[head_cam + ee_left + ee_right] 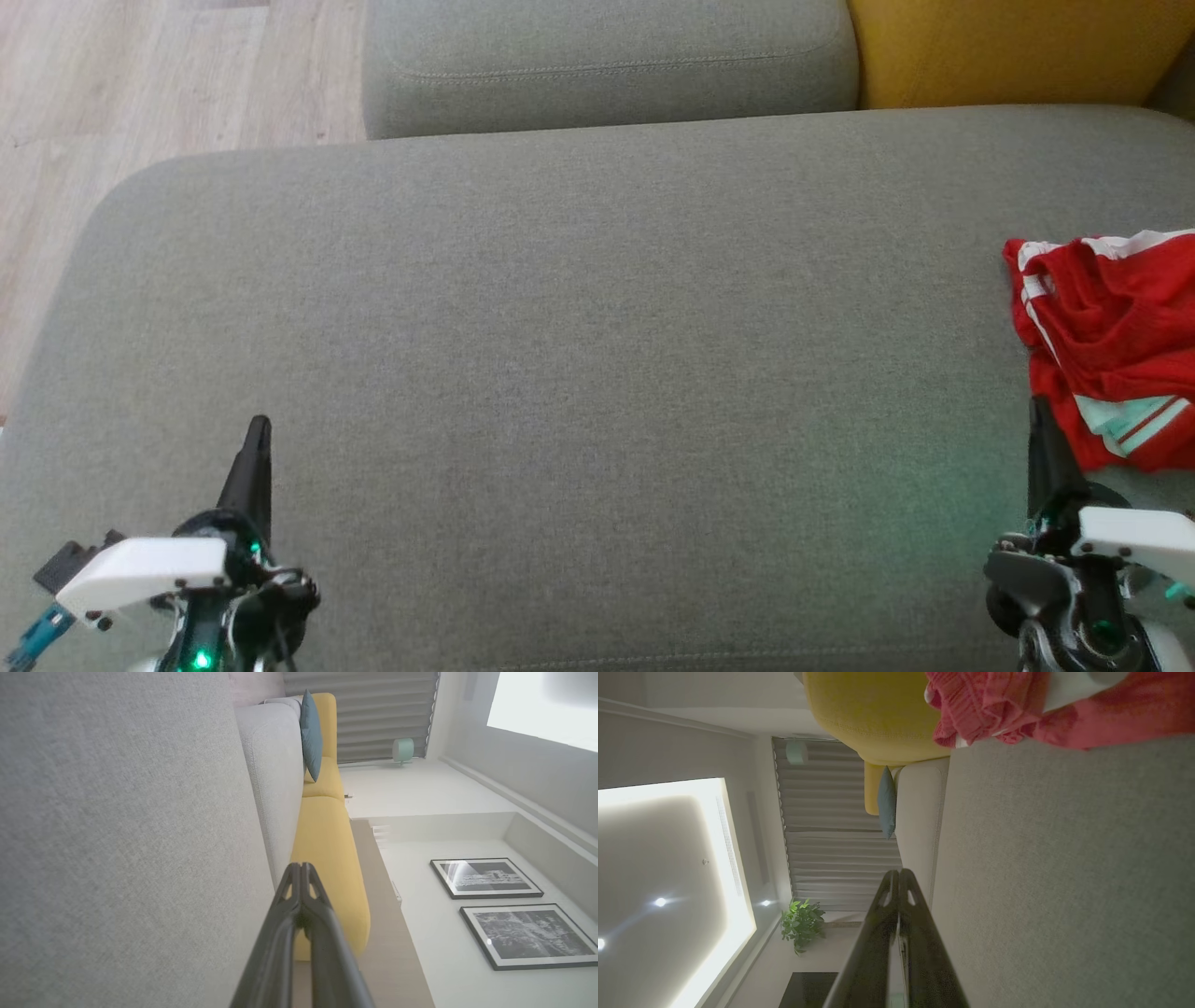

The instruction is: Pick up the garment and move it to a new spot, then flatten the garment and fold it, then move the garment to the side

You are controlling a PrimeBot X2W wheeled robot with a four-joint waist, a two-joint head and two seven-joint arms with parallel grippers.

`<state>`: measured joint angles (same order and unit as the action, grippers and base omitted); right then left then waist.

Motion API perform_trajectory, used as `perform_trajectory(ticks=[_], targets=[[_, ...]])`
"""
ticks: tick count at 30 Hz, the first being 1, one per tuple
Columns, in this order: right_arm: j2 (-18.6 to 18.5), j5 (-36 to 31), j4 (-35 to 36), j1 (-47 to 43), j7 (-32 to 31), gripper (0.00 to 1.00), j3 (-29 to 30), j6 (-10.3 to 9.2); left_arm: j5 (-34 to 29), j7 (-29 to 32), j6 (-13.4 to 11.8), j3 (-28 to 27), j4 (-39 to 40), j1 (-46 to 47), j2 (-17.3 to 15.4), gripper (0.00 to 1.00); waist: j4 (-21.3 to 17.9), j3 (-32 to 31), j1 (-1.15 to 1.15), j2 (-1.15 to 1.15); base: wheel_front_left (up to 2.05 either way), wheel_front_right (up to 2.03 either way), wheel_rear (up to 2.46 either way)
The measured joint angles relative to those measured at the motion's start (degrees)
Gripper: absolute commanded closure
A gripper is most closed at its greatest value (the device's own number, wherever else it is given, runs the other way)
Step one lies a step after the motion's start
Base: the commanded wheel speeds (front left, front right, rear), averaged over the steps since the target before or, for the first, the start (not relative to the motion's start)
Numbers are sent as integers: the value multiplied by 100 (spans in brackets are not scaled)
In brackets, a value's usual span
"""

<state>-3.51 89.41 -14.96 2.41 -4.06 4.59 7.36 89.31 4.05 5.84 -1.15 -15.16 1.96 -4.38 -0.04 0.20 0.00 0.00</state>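
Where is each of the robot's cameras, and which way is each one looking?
Head view: on the robot's head, looking down at the grey sofa seat, red garment at the right edge; left hand and right hand show at the bottom.
Left wrist view: on the left wrist, looking along the seat toward framed pictures; its fingers touch.
Right wrist view: on the right wrist, looking along the seat past the garment toward a plant; fingers touching too.
Shared: both wrist views show the teal pillow.
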Motion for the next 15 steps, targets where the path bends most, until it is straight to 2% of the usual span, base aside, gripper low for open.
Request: perform_trajectory(ticks=[6,15], targets=[[-1,392,-62,68,-14,100,64,0,361,90,125,-158,-32,107,85,100,4,-1,0,0,0,0,0],[0,428,-70,67,-49,100,108,0,398,90,126,-166,-37,107,99,100,5,-1,0,0,0,0,0]])
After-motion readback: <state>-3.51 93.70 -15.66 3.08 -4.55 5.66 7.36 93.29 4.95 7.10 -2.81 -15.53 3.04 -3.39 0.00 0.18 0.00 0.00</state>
